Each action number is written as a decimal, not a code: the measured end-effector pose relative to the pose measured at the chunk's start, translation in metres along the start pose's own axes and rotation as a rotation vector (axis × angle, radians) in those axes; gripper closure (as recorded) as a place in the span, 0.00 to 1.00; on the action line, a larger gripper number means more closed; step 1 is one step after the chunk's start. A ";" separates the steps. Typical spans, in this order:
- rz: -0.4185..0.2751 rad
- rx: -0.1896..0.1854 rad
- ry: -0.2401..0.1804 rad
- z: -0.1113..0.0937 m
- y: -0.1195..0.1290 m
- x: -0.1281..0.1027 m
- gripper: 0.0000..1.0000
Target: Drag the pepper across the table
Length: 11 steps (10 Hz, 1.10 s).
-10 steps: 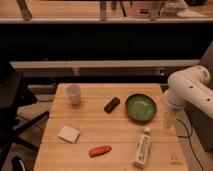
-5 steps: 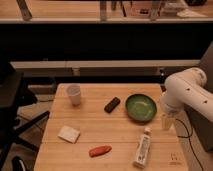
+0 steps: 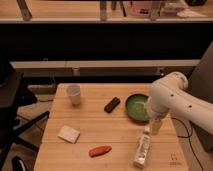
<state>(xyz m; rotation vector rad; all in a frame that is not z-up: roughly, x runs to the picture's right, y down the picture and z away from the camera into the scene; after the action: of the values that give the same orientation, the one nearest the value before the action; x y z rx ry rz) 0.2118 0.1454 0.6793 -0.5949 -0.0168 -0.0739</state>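
On right side of table [image 3: 95, 122], robot's hand [image 3: 155, 128] hangs pointing down, just beside green bowl [image 3: 136, 107] & above top end of white tube [image 3: 143, 151]; fingers apart, nothing btwn them. Red-orange pepper [image 3: 100, 150] lies flat near front edge, approx. centre, left of tube & well apart from hand. Black block [image 3: 112, 104] sits mid-table, white cup [image 3: 73, 93] back left, pale square pad [image 3: 68, 133] front left.

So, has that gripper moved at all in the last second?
Yes. The gripper has shifted left, towards the green bowl, and the arm now overlaps the bowl's right rim. It hangs over the table's right side.
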 end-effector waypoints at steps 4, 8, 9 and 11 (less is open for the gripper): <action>-0.065 -0.004 -0.031 0.018 0.014 -0.043 0.20; -0.133 -0.008 -0.064 0.031 0.032 -0.080 0.20; -0.159 -0.006 -0.070 0.036 0.035 -0.093 0.20; -0.195 -0.007 -0.078 0.044 0.045 -0.111 0.20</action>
<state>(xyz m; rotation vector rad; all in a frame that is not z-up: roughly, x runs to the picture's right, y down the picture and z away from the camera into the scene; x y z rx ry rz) 0.1048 0.2142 0.6863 -0.6023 -0.1504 -0.2396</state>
